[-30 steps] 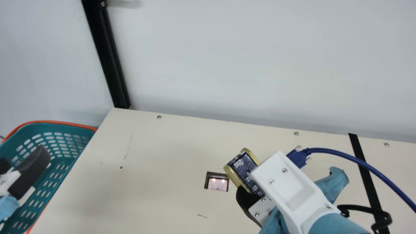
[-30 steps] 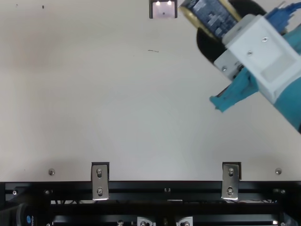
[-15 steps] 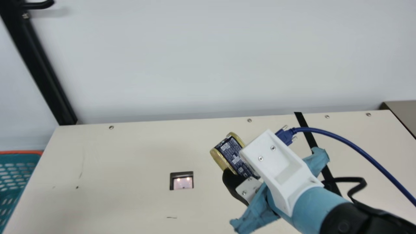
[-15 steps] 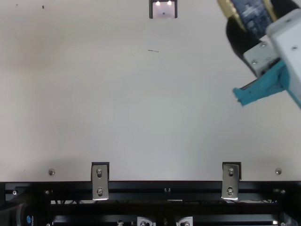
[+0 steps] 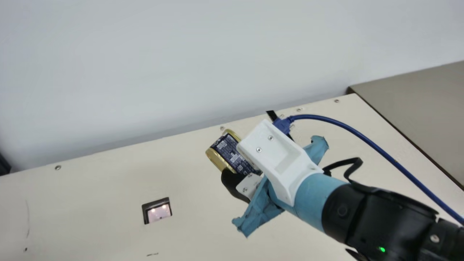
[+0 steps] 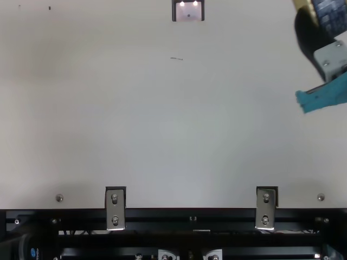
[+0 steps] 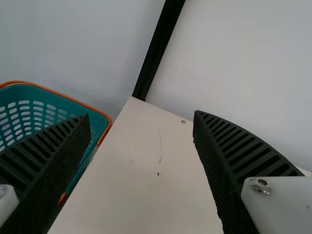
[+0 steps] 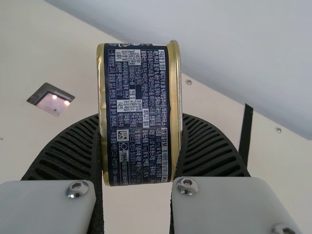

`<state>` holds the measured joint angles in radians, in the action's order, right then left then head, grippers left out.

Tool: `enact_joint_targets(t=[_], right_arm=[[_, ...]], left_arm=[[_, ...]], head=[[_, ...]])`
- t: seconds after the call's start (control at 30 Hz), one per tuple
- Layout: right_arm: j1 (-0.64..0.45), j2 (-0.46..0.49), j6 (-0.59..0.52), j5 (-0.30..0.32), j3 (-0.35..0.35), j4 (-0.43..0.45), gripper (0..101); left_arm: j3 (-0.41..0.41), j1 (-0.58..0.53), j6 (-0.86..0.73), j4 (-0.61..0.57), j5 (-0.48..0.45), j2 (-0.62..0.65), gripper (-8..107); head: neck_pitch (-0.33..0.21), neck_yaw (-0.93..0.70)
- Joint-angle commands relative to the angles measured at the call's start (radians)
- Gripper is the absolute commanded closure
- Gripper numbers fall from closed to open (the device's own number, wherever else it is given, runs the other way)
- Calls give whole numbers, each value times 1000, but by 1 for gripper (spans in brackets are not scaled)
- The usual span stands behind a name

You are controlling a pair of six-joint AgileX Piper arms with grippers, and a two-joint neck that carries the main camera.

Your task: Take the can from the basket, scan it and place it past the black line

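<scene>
Right claw (image 5: 236,160) is gripping the can (image 5: 226,150) for you, firm at its two ends.
In the main view, you can see the can tilted over the cream table (image 5: 90,188), at 2 o'clock from the scanner window (image 5: 158,212); from the can, the black line (image 5: 271,115) is between 1 and 2 o'clock, partly hidden by the blue plug (image 5: 282,125). Your left claw (image 7: 141,115) has its fingers spread wide, and beyond one finger you see the teal basket (image 7: 29,90).
</scene>
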<state>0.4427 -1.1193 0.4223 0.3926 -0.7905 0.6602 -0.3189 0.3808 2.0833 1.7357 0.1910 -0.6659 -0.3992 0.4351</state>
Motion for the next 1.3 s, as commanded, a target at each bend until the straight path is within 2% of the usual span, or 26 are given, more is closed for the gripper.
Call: enact_joint_targets(t=[0.0,0.4,0.6,0.97,1.27], right_arm=[[-7,5,18,8,2,19,101],[-85,46,158,47,22,157,101],[-123,67,206,60,41,196,101],[-190,101,223,70,61,211,101],[-271,126,173,77,60,173,101]], left_arm=[[0,0,0,0,0,0,9],[0,0,0,0,0,0,9],[0,0,0,0,0,0,9],[0,0,0,0,0,0,9],[0,0,0,0,0,0,9]], head=[[-37,39],[-37,164],[-37,235],[-37,274],[-37,274]])
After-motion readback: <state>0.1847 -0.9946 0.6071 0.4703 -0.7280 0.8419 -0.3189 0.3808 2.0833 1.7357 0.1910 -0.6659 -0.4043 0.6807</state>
